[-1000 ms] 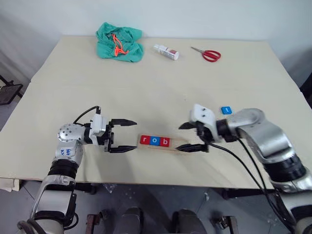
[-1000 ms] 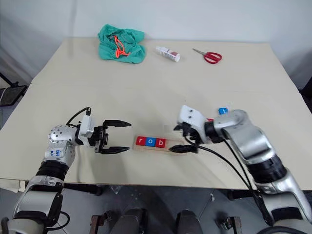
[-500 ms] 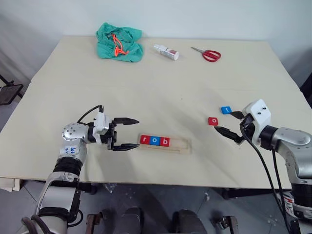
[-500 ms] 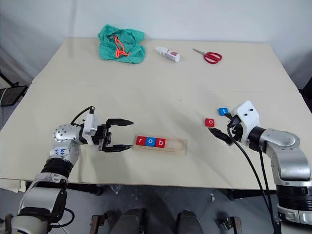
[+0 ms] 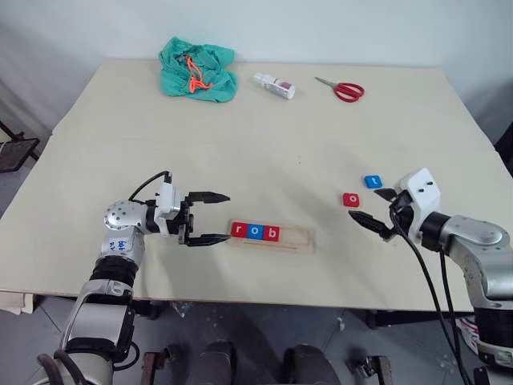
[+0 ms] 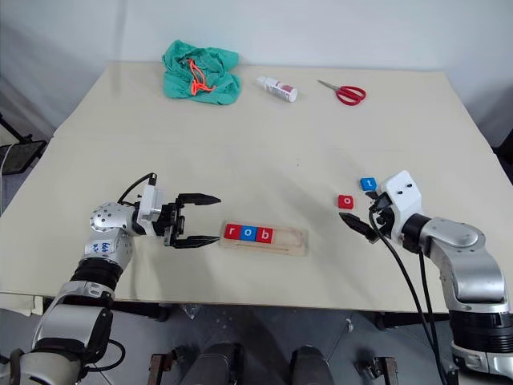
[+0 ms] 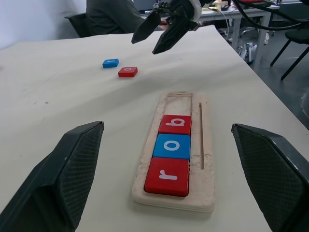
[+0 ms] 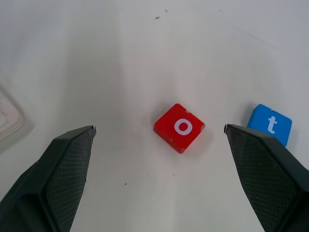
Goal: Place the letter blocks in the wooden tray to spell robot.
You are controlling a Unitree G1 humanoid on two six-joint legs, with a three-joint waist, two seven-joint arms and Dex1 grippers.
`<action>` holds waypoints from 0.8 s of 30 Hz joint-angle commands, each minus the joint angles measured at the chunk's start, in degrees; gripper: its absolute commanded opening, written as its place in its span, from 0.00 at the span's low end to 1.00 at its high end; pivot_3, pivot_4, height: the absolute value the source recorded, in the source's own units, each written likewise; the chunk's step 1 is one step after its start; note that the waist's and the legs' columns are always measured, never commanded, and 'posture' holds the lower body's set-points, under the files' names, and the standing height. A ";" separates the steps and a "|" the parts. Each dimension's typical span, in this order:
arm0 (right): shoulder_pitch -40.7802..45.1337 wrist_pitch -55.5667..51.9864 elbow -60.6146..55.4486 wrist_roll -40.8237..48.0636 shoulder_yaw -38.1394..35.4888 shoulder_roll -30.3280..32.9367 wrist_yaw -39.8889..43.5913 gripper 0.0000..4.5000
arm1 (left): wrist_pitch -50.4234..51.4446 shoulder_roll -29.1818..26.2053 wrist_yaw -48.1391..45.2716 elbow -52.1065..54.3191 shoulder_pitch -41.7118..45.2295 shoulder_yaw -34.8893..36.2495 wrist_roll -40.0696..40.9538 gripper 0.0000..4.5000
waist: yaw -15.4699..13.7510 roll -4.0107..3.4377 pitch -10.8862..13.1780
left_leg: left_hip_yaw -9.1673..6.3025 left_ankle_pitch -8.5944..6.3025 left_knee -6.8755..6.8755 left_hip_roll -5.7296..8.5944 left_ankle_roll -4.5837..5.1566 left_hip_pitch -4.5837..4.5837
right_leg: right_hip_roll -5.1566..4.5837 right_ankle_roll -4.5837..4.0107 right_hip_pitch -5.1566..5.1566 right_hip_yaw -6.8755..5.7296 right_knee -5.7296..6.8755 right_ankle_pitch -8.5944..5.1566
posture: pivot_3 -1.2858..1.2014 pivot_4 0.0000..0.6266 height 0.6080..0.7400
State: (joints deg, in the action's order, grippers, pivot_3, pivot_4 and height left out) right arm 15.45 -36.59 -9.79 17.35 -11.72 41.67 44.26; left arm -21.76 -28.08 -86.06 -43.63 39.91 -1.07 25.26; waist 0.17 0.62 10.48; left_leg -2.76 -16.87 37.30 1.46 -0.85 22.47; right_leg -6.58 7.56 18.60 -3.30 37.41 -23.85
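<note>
Red r, blue o and red b are seen side by side in the tray [image 5: 292, 239]. The red o [image 5: 351, 200] and blue t [image 5: 373, 181] lie on the desk [image 5: 264, 136]. Both end effectors, left [image 5: 210, 218] and right [image 5: 376, 208], are held open and empty.

A pale beige table [image 5: 264, 136] stands against a plain white wall [image 5: 321, 28], grey floor [image 5: 16, 184] beside it

Bare table [image 5: 264, 152] around loose blocks [image 5: 351, 200]
</note>
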 commanded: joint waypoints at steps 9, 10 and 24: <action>-5.52 -2.05 -5.38 3.01 -4.74 2.10 -1.26 0.99 | -0.54 -0.64 -6.44 0.20 1.35 0.23 -0.04 1.00 | 0.04 0.00 0.00 | 0.02 0.00 0.00 -0.01 0.01 0.00 | 0.01 0.00 0.00 0.00 0.00 0.00 | 0.52 0.24 1.00; -5.64 -2.22 -5.54 3.12 -4.84 2.09 -1.42 0.99 | -0.52 -0.65 -6.44 0.16 1.40 0.21 -0.03 1.00 | 0.04 0.00 0.00 | 0.02 0.00 0.00 -0.01 0.01 0.00 | 0.00 0.00 0.00 0.01 0.00 0.00 | 0.52 0.24 1.00; -5.56 -2.52 -5.41 3.98 -4.67 2.74 -1.90 0.99 | -0.73 -0.42 -6.44 -0.70 2.21 0.09 -0.10 1.00 | 0.00 0.00 0.00 | 0.03 0.00 0.00 0.00 0.01 0.00 | 0.01 0.00 0.00 0.00 0.00 0.00 | 0.52 0.24 1.00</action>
State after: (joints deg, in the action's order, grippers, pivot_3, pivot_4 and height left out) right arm 9.80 -39.13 -13.42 20.44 -14.39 43.49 42.71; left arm -21.83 -28.11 -86.06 -44.06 41.17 -1.08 25.25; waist 0.17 0.61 10.48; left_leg -2.73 -16.88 37.30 1.46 -0.84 22.47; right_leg -6.57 7.56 18.59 -3.30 37.42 -23.85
